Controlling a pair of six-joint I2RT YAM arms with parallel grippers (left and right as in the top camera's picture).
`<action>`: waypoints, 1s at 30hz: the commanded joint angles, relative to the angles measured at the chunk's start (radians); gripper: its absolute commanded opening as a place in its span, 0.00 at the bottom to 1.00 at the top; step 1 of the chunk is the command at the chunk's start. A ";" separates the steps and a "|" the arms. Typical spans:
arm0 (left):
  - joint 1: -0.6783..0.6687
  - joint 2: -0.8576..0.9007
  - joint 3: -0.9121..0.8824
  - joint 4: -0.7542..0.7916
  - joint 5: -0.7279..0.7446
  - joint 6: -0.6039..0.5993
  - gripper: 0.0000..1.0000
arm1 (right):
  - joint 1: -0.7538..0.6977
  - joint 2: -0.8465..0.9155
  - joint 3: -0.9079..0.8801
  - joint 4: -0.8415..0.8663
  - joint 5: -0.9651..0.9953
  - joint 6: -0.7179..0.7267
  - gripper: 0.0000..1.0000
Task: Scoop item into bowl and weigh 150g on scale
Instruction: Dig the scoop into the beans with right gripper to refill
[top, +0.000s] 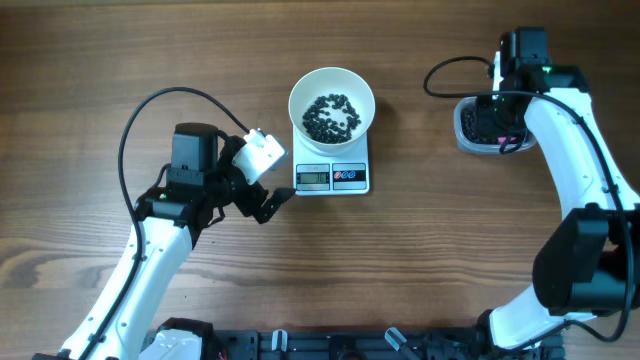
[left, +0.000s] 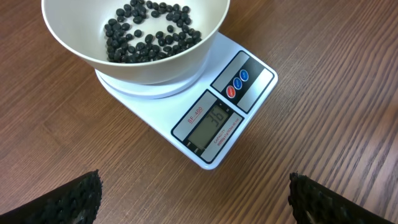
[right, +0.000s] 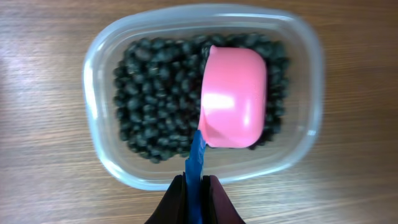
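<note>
The white bowl (top: 332, 110) (left: 134, 37) stands on the white scale (top: 332, 176) (left: 205, 118) with a thin layer of black beans (top: 331, 116) (left: 149, 34) in it. The scale's display is lit. My left gripper (top: 268, 200) (left: 194, 199) hovers open just left of and in front of the scale, nothing between its fingers. My right gripper (top: 497, 115) (right: 194, 186) is shut on the blue handle of a pink scoop (right: 233, 96). The scoop's cup is tipped against more black beans (right: 155, 93) in a clear plastic tub (top: 475, 128) (right: 99, 81).
Bare wooden table surrounds the scale and tub. The left arm's black cable loops over the table at the left (top: 150, 110). The right arm's cable curls beside the tub (top: 445, 75).
</note>
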 joint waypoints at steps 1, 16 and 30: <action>0.004 0.003 -0.006 0.002 0.001 -0.006 1.00 | -0.040 0.051 -0.009 -0.020 -0.180 0.008 0.04; 0.004 0.003 -0.006 0.002 0.001 -0.006 1.00 | -0.262 -0.051 0.018 -0.077 -0.515 -0.058 0.04; 0.004 0.003 -0.006 0.003 0.001 -0.006 1.00 | -0.276 0.008 0.017 -0.056 -0.512 -0.040 0.04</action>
